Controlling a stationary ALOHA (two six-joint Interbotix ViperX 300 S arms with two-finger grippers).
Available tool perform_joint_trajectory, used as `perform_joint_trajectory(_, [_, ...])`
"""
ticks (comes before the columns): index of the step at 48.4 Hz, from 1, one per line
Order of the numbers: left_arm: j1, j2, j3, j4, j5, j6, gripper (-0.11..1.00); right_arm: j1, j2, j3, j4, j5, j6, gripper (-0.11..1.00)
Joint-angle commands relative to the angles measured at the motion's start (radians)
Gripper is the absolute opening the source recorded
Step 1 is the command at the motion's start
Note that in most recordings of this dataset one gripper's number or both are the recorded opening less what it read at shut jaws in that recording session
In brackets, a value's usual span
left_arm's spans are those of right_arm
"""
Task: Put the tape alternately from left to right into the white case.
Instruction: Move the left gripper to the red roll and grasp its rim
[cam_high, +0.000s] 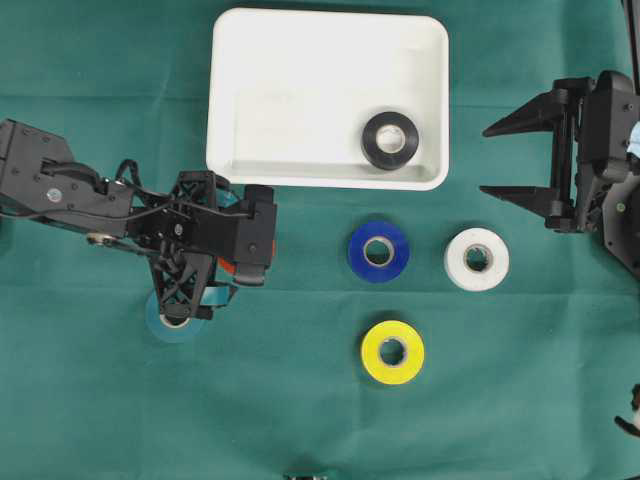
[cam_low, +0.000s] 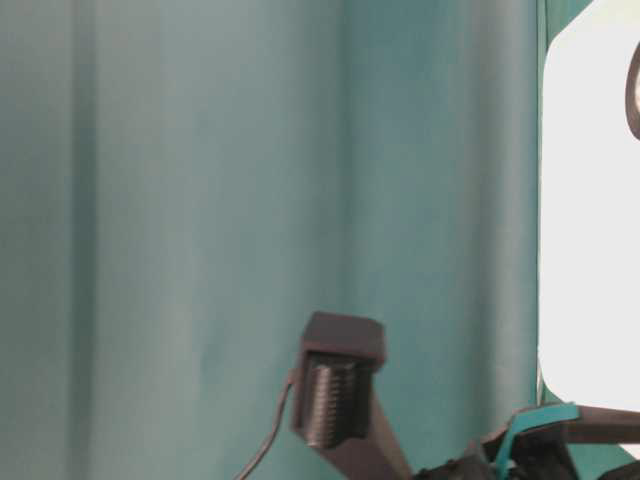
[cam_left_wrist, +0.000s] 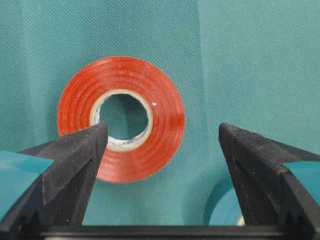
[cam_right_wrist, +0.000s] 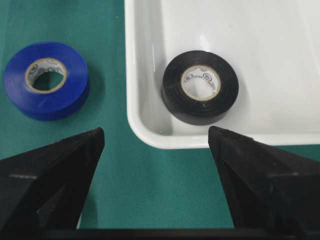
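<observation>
**Ana:** Overhead exterior view puts the glossy black ring of tape (cam_high: 390, 139) lying flat in the near right corner of the shallow white plastic case (cam_high: 300, 60). The round blue roll (cam_high: 378, 250), the white roll (cam_high: 477, 259) and the yellow roll (cam_high: 392, 352) sit well apart on the green-covered desk (cam_high: 520, 400) below the case.

**Ben:** And the left claw (cam_high: 190, 290)?

**Ana:** Released, jaws spread wide, hanging over the left side of the desk. From above, the arm hides nearly all of its target; only a sliver of red and the rim of the teal roll (cam_high: 165, 325) show.

**Ben:** Left wrist view fills that in. The flat red ring of tape (cam_left_wrist: 121, 118) lies there with its pale core, but off-centre: one fingertip (cam_left_wrist: 82, 150) overlaps its edge while the other jaw stands clear to the side.

**Ana:** So I'd judge the claw should shift sideways until the red ring sits between both jaws, then drop straight and close across its outer wall. The teal roll just beside it could get nudged.

**Ben:** The right claw (cam_high: 515, 160)?

**Ana:** Open and empty, parked beside the case. Its wrist view shows the black roll inside the rim and the blue one outside.
</observation>
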Motion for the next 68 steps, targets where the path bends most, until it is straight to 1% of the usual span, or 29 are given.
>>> perform_joint_trajectory(1, [0.0, 0.012, -0.015, 0.002, -0.034, 0.003, 0.91, 0.003, 0.003, -0.011, -0.002, -0.011, -0.002, 0.56])
perform_joint_trajectory(8, [0.0, 0.057, -0.015, 0.002, -0.069, 0.002, 0.91, 0.003, 0.003, -0.012, -0.002, -0.009, 0.0, 0.56])
perform_joint_trajectory(19, [0.002, 0.092, -0.012, 0.002, -0.075, -0.003, 0.9, 0.003, 0.003, -0.014, -0.002, -0.011, 0.0, 0.56])
perform_joint_trajectory(23, [0.002, 0.092, -0.011, 0.002, -0.075, -0.003, 0.87, 0.003, 0.003, -0.012, -0.002, -0.011, 0.0, 0.56])
perform_joint_trajectory(26, [0.002, 0.091, -0.011, 0.002, -0.075, -0.003, 0.83, 0.003, 0.003, -0.012, -0.002, -0.011, 0.0, 0.56])
perform_joint_trajectory(29, [0.0, 0.087, -0.011, 0.002, -0.075, -0.002, 0.75, 0.003, 0.003, -0.012, -0.002, -0.011, 0.0, 0.56])
perform_joint_trajectory(31, [0.002, 0.086, -0.012, 0.002, -0.074, -0.003, 0.68, 0.003, 0.003, -0.011, -0.002, -0.011, 0.0, 0.56])
perform_joint_trajectory(34, [0.002, 0.084, -0.015, 0.002, -0.075, -0.002, 0.53, 0.003, 0.003, -0.011, -0.002, -0.011, 0.0, 0.56])
perform_joint_trajectory(38, [0.002, 0.083, -0.015, 0.002, -0.075, -0.002, 0.29, 0.003, 0.003, -0.012, -0.002, -0.011, 0.0, 0.56])
perform_joint_trajectory(39, [0.0, 0.083, -0.017, 0.002, -0.074, -0.003, 0.26, 0.003, 0.003, -0.012, -0.002, -0.011, 0.0, 0.56])
perform_joint_trajectory(53, [0.0, 0.046, -0.014, 0.002, -0.064, -0.003, 0.25, 0.002, 0.003, -0.012, -0.002, -0.011, 0.0, 0.56])
perform_joint_trajectory(68, [-0.005, -0.109, -0.049, 0.002, -0.002, 0.002, 0.25, 0.003, 0.003, -0.011, -0.002, -0.011, 0.0, 0.56])
